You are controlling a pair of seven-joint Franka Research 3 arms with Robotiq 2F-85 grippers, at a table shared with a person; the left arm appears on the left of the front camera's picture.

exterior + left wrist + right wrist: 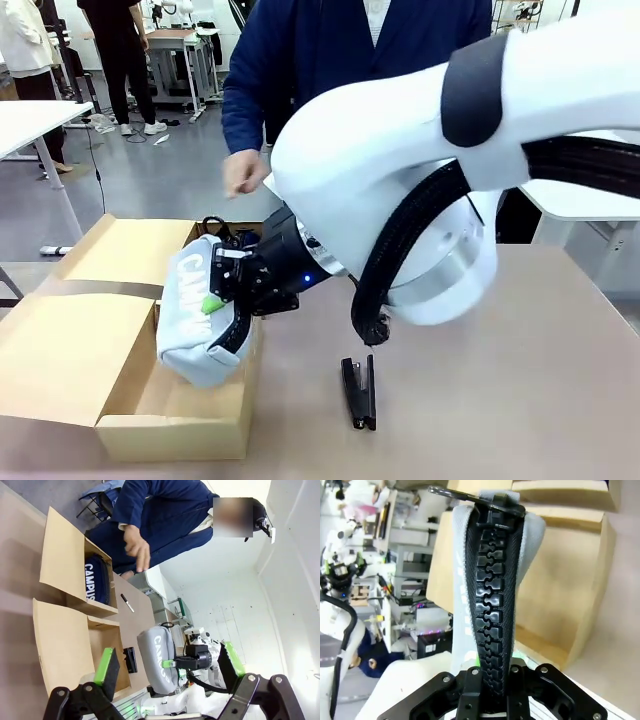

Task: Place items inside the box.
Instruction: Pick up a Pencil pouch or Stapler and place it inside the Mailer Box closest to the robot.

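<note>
My right gripper [228, 296] is shut on the grey pencil case [200, 320] marked CAMPUS and holds it tilted over the open cardboard box [170, 436]. In the right wrist view the case's black zip [492, 595] runs up from between the jaws of the gripper [492, 677]. The navy pencil case [96, 580] lies in a second box behind the first. A black stapler [358, 392] lies on the table right of the box, and a black marker pen [127, 602] lies beyond it. My left gripper [170, 672] hangs open high above, holding nothing.
A person in a navy top stands at the far side with a hand [243, 176] hovering above the second box's far edge. The box flaps [70, 350] lie spread to the left. The right arm's white bulk [420, 170] fills the middle, with bare tabletop [520, 400] to the right.
</note>
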